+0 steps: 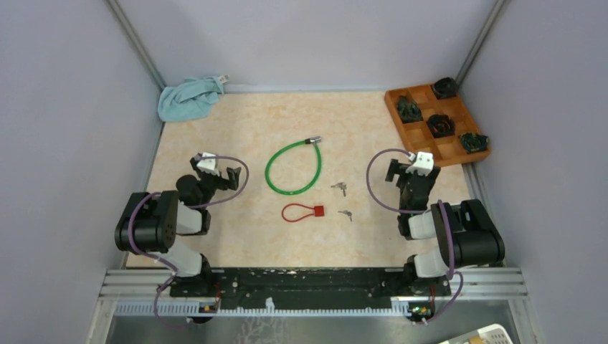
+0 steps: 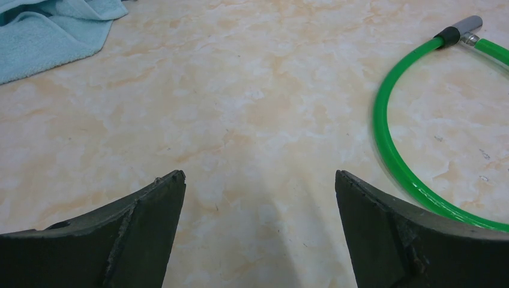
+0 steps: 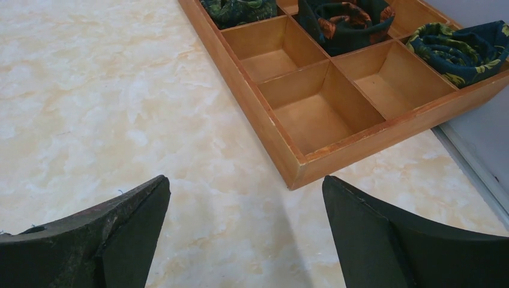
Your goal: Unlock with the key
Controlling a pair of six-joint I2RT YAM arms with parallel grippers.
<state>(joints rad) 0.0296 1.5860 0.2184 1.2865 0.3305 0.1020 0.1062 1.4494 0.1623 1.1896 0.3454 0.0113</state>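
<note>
A green cable lock (image 1: 292,167) lies looped mid-table, its metal barrel end (image 1: 313,141) at the top right of the loop. A smaller red cable lock (image 1: 302,211) lies nearer the arms. Two pairs of small keys rest on the table, one pair (image 1: 340,188) right of the green loop and another pair (image 1: 346,213) right of the red lock. My left gripper (image 1: 215,169) hovers open to the left of the green lock (image 2: 384,150), holding nothing; its jaws (image 2: 259,180) stand wide over bare table. My right gripper (image 1: 412,170) is open and empty to the right of the keys, which its wrist view (image 3: 246,183) does not show.
A light blue towel (image 1: 188,97) is bunched in the far left corner, also seen as the towel (image 2: 48,30). A wooden compartment tray (image 1: 459,154) with dark cloth bundles sits at the far right; the tray's near corner (image 3: 288,162) is just ahead of my right gripper. Grey walls enclose the table.
</note>
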